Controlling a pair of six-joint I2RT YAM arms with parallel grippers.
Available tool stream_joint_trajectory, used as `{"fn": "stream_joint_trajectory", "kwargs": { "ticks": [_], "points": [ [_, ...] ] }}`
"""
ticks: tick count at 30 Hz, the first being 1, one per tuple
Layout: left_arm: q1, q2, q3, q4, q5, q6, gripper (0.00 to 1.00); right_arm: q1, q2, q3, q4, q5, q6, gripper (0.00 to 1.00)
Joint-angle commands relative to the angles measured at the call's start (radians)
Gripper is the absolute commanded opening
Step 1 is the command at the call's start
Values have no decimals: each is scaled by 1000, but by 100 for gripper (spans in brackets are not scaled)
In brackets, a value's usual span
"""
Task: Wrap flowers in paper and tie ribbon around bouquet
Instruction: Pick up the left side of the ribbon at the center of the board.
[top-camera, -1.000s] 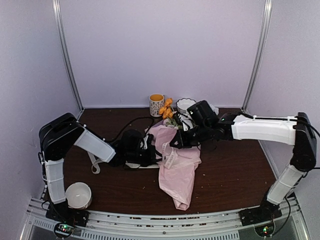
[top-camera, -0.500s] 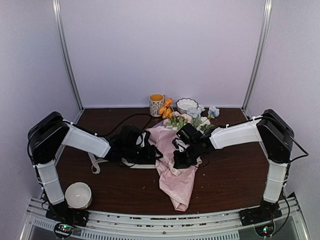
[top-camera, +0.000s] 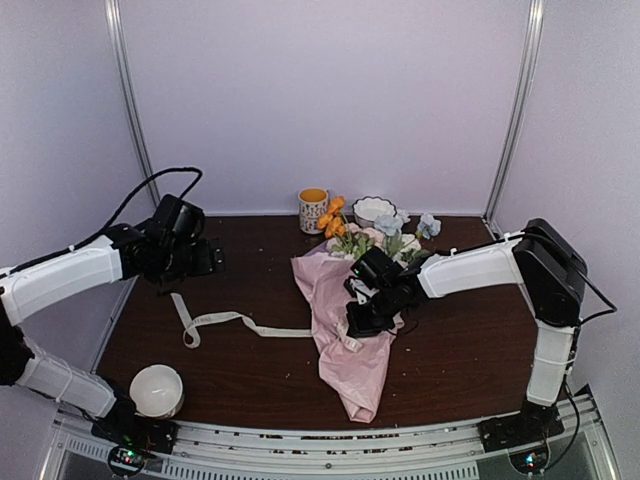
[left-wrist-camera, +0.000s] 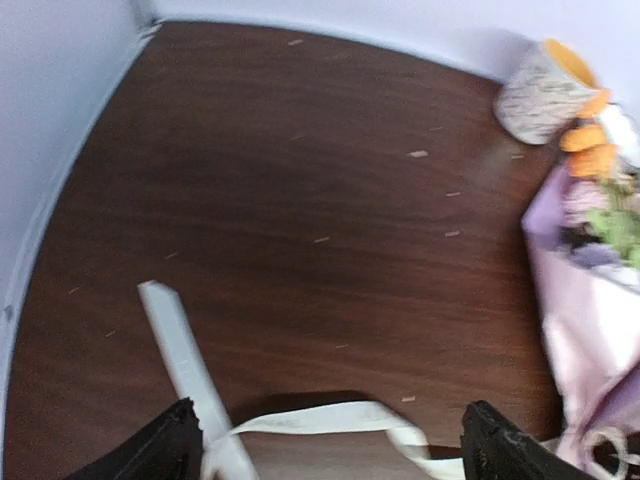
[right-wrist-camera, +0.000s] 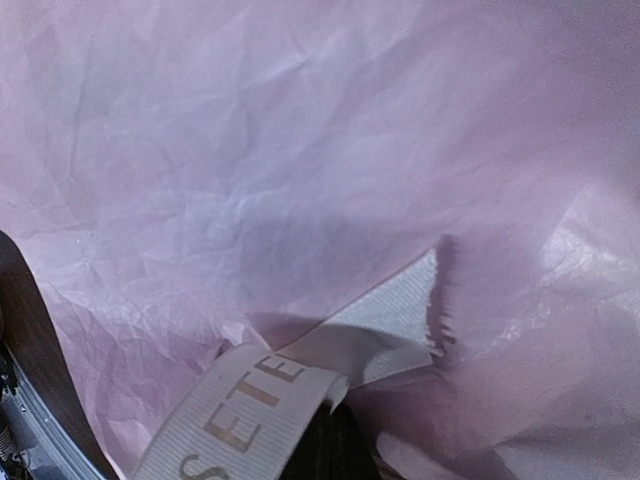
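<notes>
- Near left corner: a white bowl is noted, well apart from the work.
- The left hand is held high over the far-left part of the tabletop. Its fingers are spread wide and nothing is gripped. In the wrist view both tips are seen far apart above the ribbon.
- The ribbon is laid loose and flat on the wood. One end is bent back at the left, and the length runs rightward to the waist of the bouquet. The slack is judged to be left there so that the free end can be taken up for the knot.
- A mug is seen at the far edge, just beside the orange blooms.
- The bouquet is laid on its side at centre. The flowers are turned to the far edge and the narrow end to the near edge. The paper is wrapped loosely and crinkled.
- The right hand is pressed together at the cone's middle, and the ribbon is pinched there against the paper. This hold is judged to anchor the ribbon and keep the wrap from opening.
- No knot is seen, so the tying is judged unfinished.
</notes>
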Motion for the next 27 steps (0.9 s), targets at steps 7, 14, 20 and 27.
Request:
{"fn": "stream_joint_trajectory", "kwargs": {
  "ticks": [7, 14, 20, 27],
  "points": [
    [113, -149, -378, -123, 94, -226, 70, 14, -5, 23, -43, 53, -35, 0],
    [132, -64, -434, -98, 92, -212, 55, 16, -11, 21, -43, 52, -42, 0],
    [149, 24, -431, 15, 119, -162, 48, 16, -20, 23, -55, 62, -48, 0],
    [162, 72, -428, 78, 145, -107, 5, 17, -24, 21, -58, 68, -46, 0]
  ]
}}
